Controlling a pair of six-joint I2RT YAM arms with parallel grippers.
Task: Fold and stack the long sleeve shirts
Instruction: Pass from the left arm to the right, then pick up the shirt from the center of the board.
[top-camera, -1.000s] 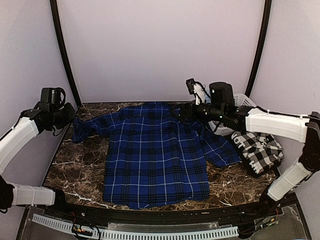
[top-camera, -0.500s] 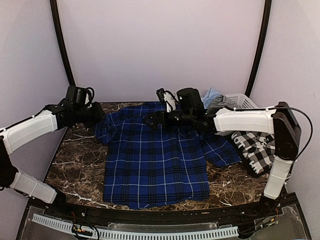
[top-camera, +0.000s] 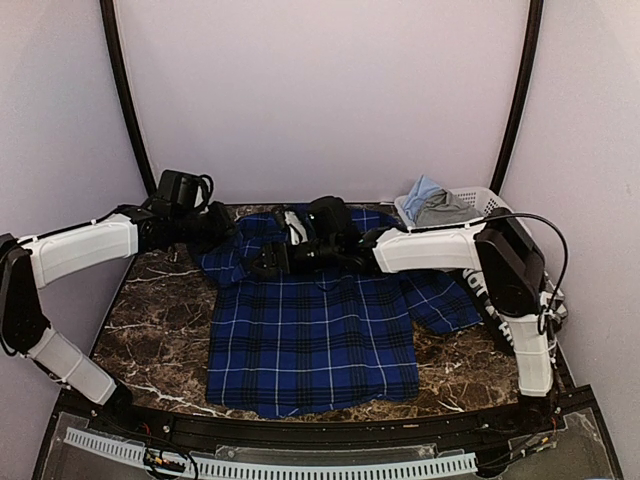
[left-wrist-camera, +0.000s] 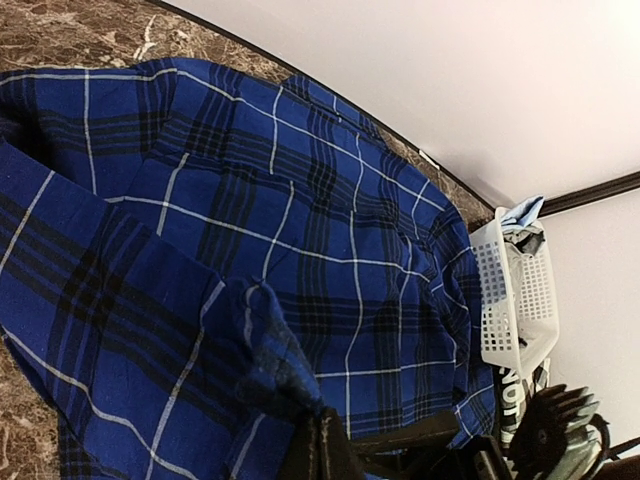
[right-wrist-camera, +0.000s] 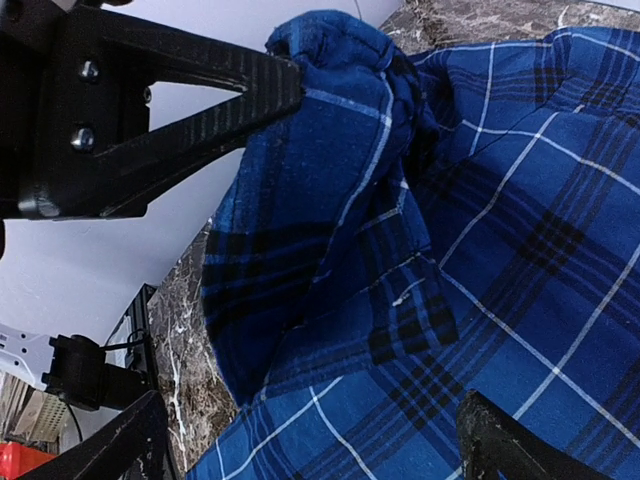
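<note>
While the left fingers (left-wrist-camera: 325, 445) pinch a sleeve of the blue plaid shirt (top-camera: 312, 330), the right fingers (top-camera: 264, 262) gape wide

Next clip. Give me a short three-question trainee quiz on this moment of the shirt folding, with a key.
1. True or false: the left pincer is shut on a sleeve of the blue plaid shirt.
2. The right pincer is: A open over the shirt; B shut on its collar; C shut on its hem.
3. Fill in: the white basket stands at the far ____ corner of the table.
Key: 1 true; 2 A; 3 right.
</note>
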